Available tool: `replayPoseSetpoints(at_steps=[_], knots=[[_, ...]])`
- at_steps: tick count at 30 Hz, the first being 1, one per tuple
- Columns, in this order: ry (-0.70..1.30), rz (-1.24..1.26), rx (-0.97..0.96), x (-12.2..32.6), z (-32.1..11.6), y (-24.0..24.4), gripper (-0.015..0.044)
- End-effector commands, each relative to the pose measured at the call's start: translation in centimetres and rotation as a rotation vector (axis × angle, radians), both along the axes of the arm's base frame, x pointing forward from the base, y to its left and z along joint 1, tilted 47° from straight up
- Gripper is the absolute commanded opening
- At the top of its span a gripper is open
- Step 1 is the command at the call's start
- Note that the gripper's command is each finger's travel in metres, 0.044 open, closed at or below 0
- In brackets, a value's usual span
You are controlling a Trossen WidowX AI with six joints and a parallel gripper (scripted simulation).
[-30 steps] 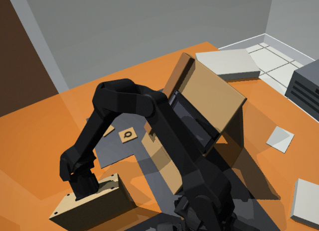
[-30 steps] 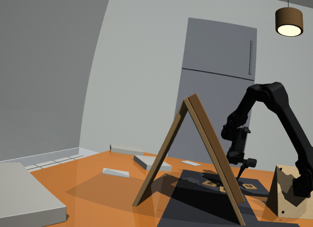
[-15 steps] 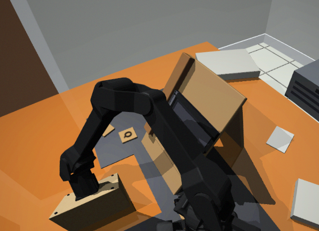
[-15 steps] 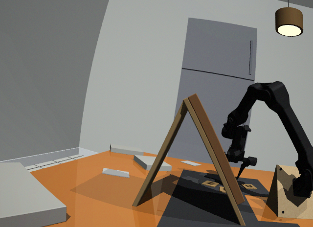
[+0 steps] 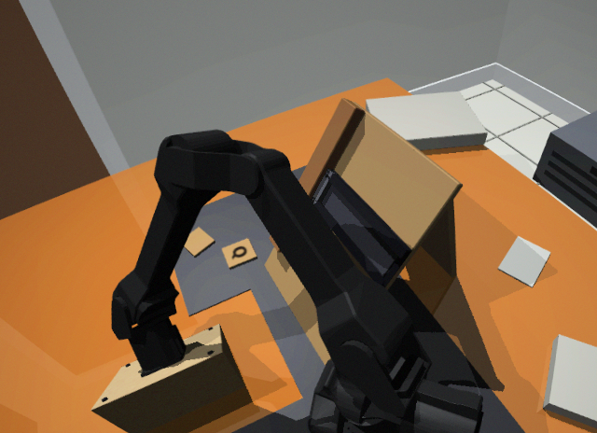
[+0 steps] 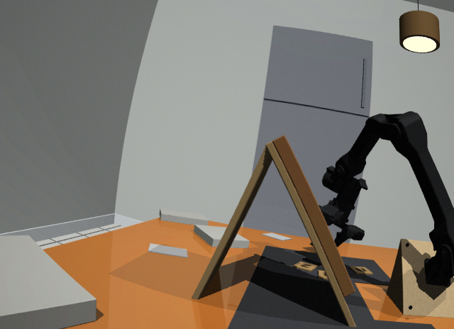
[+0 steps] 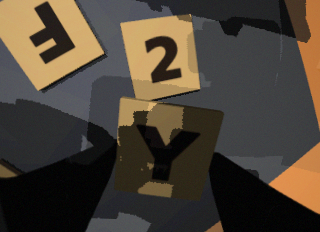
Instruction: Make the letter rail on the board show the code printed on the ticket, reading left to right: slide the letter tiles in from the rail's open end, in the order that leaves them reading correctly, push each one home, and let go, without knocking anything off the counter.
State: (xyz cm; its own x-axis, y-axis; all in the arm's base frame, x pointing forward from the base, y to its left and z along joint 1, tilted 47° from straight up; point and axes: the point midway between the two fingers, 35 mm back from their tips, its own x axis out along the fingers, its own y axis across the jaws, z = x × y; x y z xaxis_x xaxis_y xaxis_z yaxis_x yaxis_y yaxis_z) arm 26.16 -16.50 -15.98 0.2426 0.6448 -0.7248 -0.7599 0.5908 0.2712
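- Top view: the board [image 5: 400, 177] [image 6: 315, 222] leans right of the centre, with a dark framed strip [image 5: 356, 226] across its face. No letter tile can be made out in this strip, but the arm [image 5: 294, 226] [image 6: 428, 171] covers part of the board. The rail's reading and the ticket's code cannot be told, so progress is uncertain.
- The tile Q [image 5: 239, 252] and a tile with unreadable face [image 5: 198, 241] lie left of centre, on the grey mat [image 5: 216, 284] [image 6: 271, 307] [image 7: 250, 97]. At the right, the table [image 5: 510, 206] [image 6: 91, 274] [image 7: 305, 177] ends in a long edge, well apart from these tiles.
- Exterior view: the end effector [image 6: 338, 241] [image 7: 164, 152] is right of the centre, partly behind the board. The board's sloping edge looks near to it, so the approach probably needs care.
- Wrist view: the end effector grasps the tile Y [image 7: 160, 162] at its two sides, below the centre. The tile 2 [image 7: 160, 57] and a tile like a turned F [image 7: 50, 32] lie above it. Placing Y, pushing it home and letting go seem to remain.
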Motion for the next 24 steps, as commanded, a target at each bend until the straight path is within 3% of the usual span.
replayPoseSetpoints(at_steps=[1,24], knots=[[0.008,-0.138,0.018,1.1,0.8,-0.6,0.0000],[0.011,-0.724,0.299,5.6,7.0,-3.2,0.0000]])
